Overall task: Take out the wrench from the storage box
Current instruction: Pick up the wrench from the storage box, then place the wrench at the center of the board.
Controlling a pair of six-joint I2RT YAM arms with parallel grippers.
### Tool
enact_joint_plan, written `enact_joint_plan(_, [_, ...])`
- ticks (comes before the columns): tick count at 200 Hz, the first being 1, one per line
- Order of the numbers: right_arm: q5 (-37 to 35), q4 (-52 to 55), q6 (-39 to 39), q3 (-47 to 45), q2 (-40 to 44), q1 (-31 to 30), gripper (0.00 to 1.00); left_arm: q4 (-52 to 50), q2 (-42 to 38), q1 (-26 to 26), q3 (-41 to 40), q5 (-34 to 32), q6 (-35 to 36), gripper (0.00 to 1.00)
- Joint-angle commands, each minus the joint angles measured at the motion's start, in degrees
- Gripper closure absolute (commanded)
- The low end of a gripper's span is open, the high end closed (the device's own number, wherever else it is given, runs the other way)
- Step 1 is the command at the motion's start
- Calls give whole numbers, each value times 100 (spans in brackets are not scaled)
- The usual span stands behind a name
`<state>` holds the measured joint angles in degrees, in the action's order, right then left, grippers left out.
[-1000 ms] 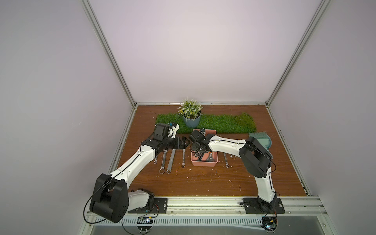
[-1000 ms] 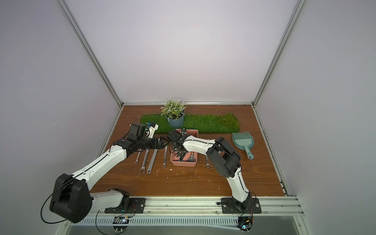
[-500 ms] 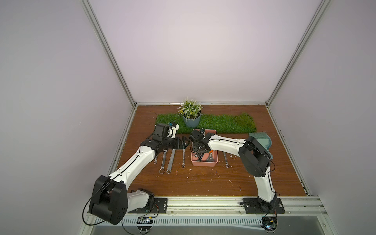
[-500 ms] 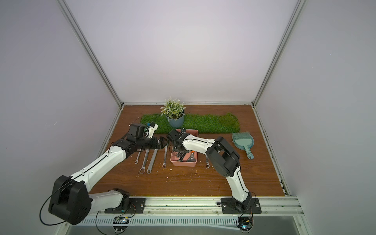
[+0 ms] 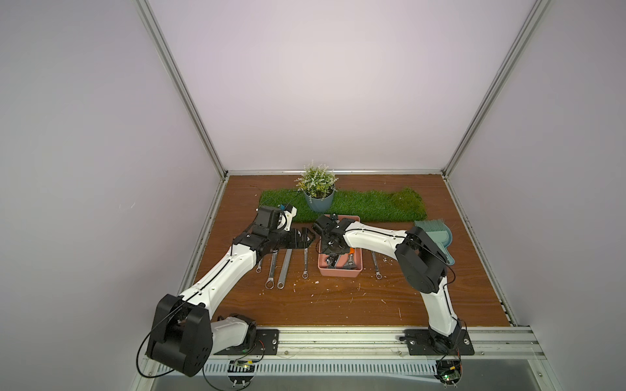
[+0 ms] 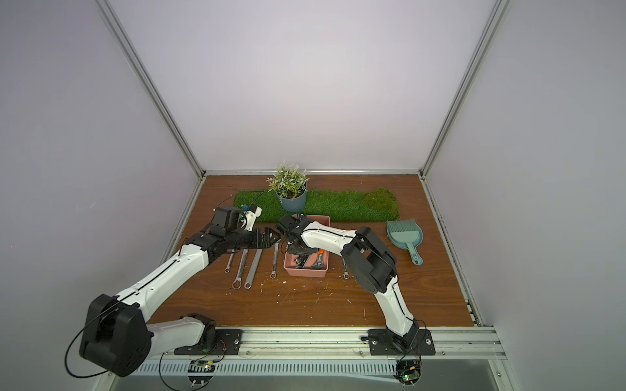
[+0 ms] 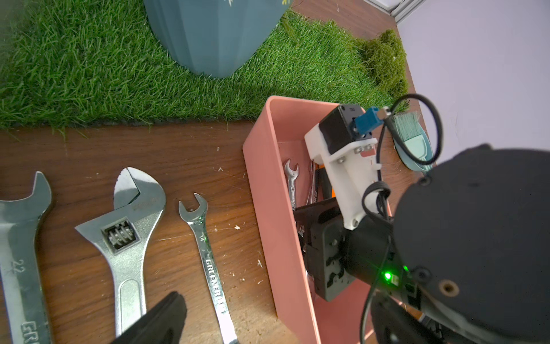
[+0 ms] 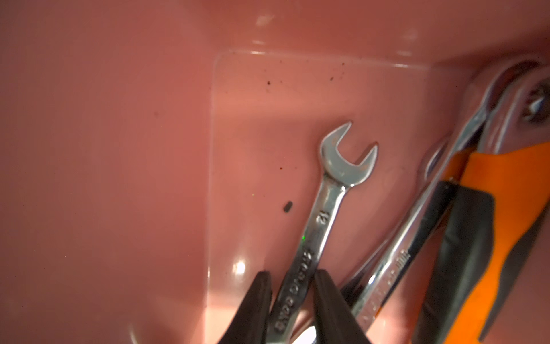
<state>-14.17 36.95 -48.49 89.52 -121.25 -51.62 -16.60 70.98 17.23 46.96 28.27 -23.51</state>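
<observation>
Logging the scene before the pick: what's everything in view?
box: one, pink, mid-table
boxed wrenches: at least two, silver
orange tool: one, orange-black, in box
table wrenches: five, silver, four left of box, one right
pot: one, grey-blue, with plant, on grass mat
grass mat: one, green, at back
moss: one clump, green, mat's right end
dustpan: one, teal, with brush, right of box
table: one, brown
left hand: open, over table wrenches
right hand: in box, astride a boxed wrench
</observation>
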Motion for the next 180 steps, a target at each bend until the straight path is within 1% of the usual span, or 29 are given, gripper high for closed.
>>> enact_joint_plan(1, [527,448,-5,-171,-552,70,73,-63,-86,-113,-36,93,98,0])
enact_joint_plan(18, [647,319,-12,-250,-631,102,79,-43,-91,-153,-61,99,98,0])
enact_joint_plan(32, [704,257,3,-283,-661,114,87,-21,-70,-152,-74,117,86,0])
enact_joint_plan(40, [687,249,-2,-266,-630,116,91,-1,-50,-159,-92,130,68,0])
enact_joint_plan(66, [530,357,-32,-60,-408,121,100,8,-15,-159,-56,179,42,0])
enact_joint_plan(106, [182,626,-66,223,72,134,100,-46,64,-152,72,161,68,0])
enact_joint_plan(130, [-59,893,-30,499,192,125,100,-2,156,-155,111,179,48,0])
enact_joint_plan(180, [-310,1056,-184,501,530,125,100,-102,300,-154,279,213,109,0])
